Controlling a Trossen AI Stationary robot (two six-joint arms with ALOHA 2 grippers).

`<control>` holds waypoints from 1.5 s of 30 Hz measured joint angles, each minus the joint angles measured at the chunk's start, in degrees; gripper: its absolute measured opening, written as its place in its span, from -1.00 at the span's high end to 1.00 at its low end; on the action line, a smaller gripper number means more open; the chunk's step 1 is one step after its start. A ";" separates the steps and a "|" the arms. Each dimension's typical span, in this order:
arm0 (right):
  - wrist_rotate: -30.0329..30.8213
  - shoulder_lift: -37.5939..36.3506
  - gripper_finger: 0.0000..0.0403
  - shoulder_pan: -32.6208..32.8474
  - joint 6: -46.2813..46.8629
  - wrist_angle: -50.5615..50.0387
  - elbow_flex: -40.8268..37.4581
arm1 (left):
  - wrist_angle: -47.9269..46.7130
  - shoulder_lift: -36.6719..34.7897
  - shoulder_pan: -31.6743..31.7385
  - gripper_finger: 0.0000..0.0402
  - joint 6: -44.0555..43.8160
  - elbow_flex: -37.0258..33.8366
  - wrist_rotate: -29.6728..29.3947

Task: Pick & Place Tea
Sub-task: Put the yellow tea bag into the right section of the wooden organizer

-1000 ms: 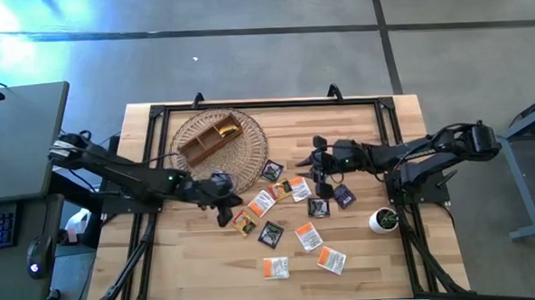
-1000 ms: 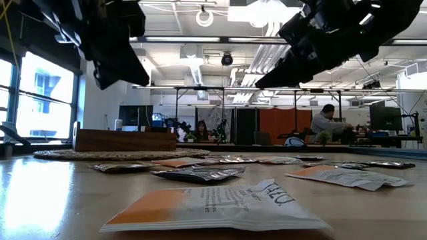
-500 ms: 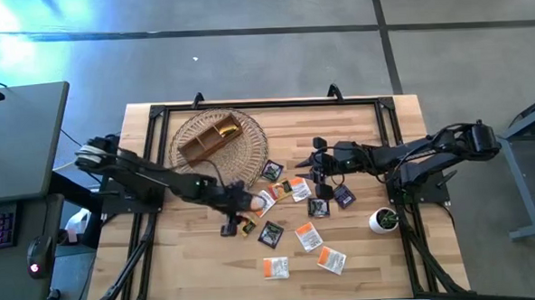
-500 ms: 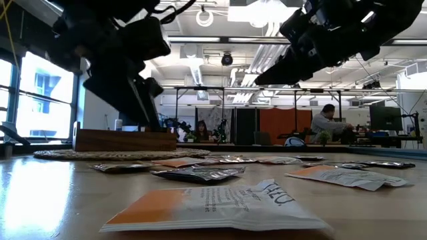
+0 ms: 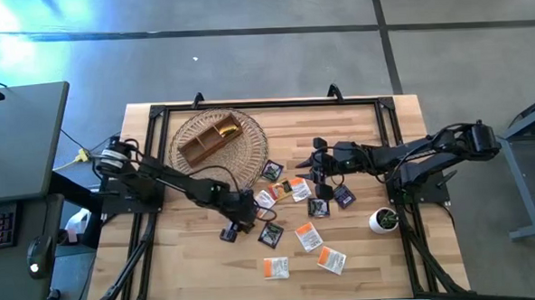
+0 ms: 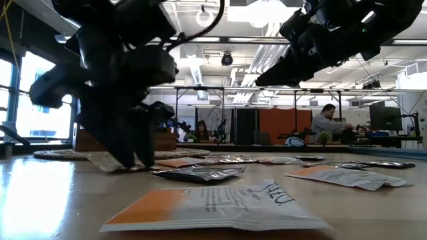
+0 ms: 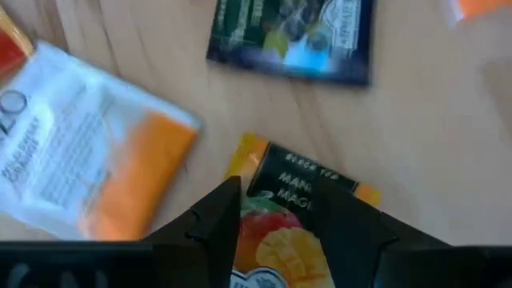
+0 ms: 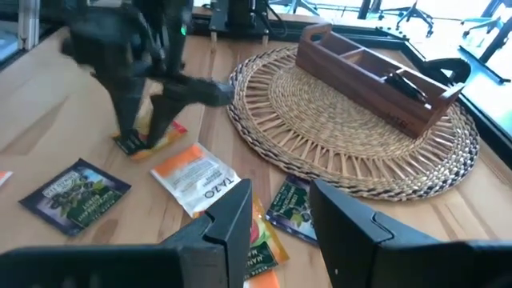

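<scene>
Several tea sachets lie flat on the wooden table [image 5: 191,262], some white with orange print [image 5: 308,236], some dark [image 5: 271,233]. My left gripper [image 5: 239,222] is open, down at the table over a black and yellow mango sachet [image 7: 308,180], with one finger at each side of it. It also shows in the right wrist view [image 8: 142,132]. My right gripper [image 5: 315,161] is open and empty. It hangs above the sachets at the middle right, and its fingers show in its own wrist view [image 8: 280,220]. My left gripper's fingers [image 7: 212,220] point down from above and stand at two opposite edges of the mango sachet [image 7: 256,172], which lies flat on the table. I cannot tell whether the fingertips touch it.
A brown wooden divided box [image 5: 210,139] stands on a round wicker mat [image 5: 241,156] at the far left. A small white pot with a plant [image 5: 385,220] stands at the right. A white-orange sachet [image 7: 88,176] and a dark one [image 7: 292,36] lie close to my left gripper.
My left gripper has gone toward the table's right and near edges and come down from above the table to the mango sachet. My right arm has kept still.
</scene>
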 joint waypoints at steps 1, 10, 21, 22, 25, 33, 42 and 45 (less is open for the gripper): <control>0.00 0.02 0.38 0.00 0.53 -0.04 0.00 | 0.52 0.36 0.00 0.24 0.30 0.15 -0.53; -0.04 0.00 0.38 0.00 2.60 -0.35 0.00 | 2.02 4.21 -0.04 0.24 -7.07 0.37 -4.37; -0.05 0.00 0.38 0.00 2.58 -0.43 0.00 | 7.95 5.17 -0.04 0.25 -46.44 0.02 -10.25; -0.05 0.00 0.38 0.00 2.58 -0.43 0.00 | 9.16 5.12 -0.04 0.25 -50.01 -0.01 -10.10; -0.07 0.00 0.38 0.02 2.54 -0.43 0.00 | 12.33 3.86 0.06 0.25 -54.64 -0.07 -6.49; -0.07 0.00 0.38 0.00 2.47 -0.43 0.02 | 8.87 1.17 0.02 0.25 -47.15 5.01 -2.61; -7.10 1.38 0.38 0.94 3.17 0.71 0.09 | -21.64 0.47 -0.03 0.24 -33.89 19.02 -7.21; -7.82 4.36 0.38 3.99 3.96 2.51 0.09 | -21.68 2.16 0.02 0.24 -28.41 19.40 -5.44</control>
